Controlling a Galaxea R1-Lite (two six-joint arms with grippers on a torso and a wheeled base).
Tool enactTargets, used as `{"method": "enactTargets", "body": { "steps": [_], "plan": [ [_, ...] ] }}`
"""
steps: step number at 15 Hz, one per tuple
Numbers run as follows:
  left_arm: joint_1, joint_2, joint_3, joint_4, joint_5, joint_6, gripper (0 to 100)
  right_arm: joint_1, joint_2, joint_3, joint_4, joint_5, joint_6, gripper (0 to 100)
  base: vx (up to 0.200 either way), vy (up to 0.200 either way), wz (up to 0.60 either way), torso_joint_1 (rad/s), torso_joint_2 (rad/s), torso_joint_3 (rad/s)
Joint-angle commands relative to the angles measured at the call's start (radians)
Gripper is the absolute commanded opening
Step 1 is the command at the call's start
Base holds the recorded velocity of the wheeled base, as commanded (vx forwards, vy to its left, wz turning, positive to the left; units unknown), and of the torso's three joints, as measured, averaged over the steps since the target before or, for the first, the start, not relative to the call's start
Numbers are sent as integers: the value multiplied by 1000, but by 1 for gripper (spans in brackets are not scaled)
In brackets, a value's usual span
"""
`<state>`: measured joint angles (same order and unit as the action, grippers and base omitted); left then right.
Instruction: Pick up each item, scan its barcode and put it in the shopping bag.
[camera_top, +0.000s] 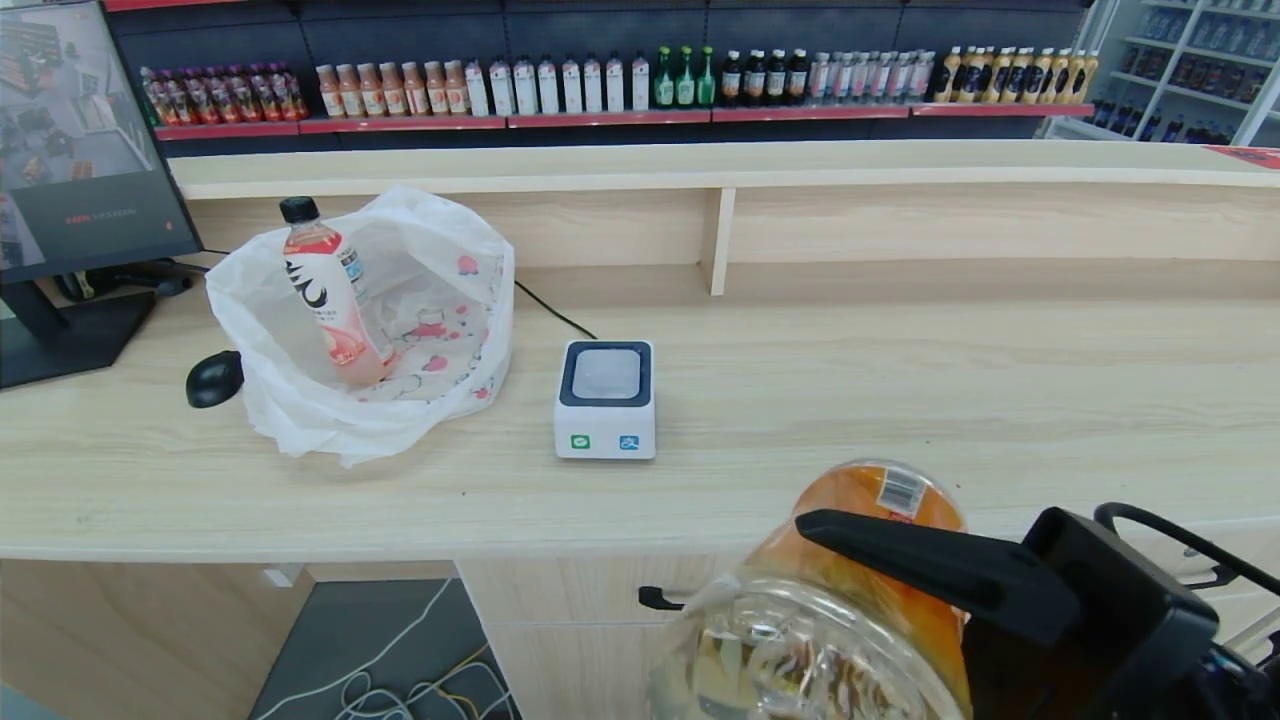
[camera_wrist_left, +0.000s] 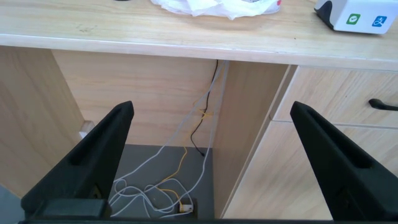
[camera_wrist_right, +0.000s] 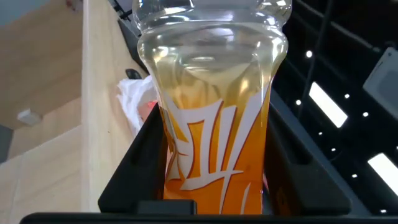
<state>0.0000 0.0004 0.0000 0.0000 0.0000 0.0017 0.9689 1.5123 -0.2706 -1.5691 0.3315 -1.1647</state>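
Wooden tabletop (camera_top: 900, 400), stocked drink shelves (camera_top: 600, 85) behind. Right end effector (camera_top: 835, 590), before the tabletop's near edge: fingers pinching an orange-labelled clear bottle (camera_top: 870, 505), barcode sticker showing. Left end effector (camera_wrist_left: 211, 112): fingers spread wide, just above tabletop level, facing the cupboard front and loose cables (camera_wrist_left: 168, 180). Barcode scanner (camera_top: 605, 398): mid-tabletop. White shopping bag (camera_top: 290, 410): just left of the scanner, pink bottle (camera_top: 330, 300) leaning inside. Mouse (camera_top: 214, 378) and monitor (camera_top: 80, 140): farther left.

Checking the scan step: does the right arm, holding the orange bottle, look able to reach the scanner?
Probably yes: nothing on the counter stands between the right pincer, shut on the orange bottle, and the scanner; the shopping bag sits to the scanner's left.
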Motion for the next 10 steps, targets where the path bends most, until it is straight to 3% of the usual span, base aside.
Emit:
{"method": "enactTargets", "body": {
  "steps": [1,5,10],
  "plan": [
    [0,0,0,0,0,0,100,4,-17,21,-2,0,43,0,0,0,0,0,0,0],
    [0,0,0,0,0,0,100,-1,-12,53,-2,-48,223,0,0,0,0,0,0,0],
    [0,0,0,0,0,0,100,-6,39,-13,-2,-296,635,0,0,0,0,0,0,0]
  ]
}}
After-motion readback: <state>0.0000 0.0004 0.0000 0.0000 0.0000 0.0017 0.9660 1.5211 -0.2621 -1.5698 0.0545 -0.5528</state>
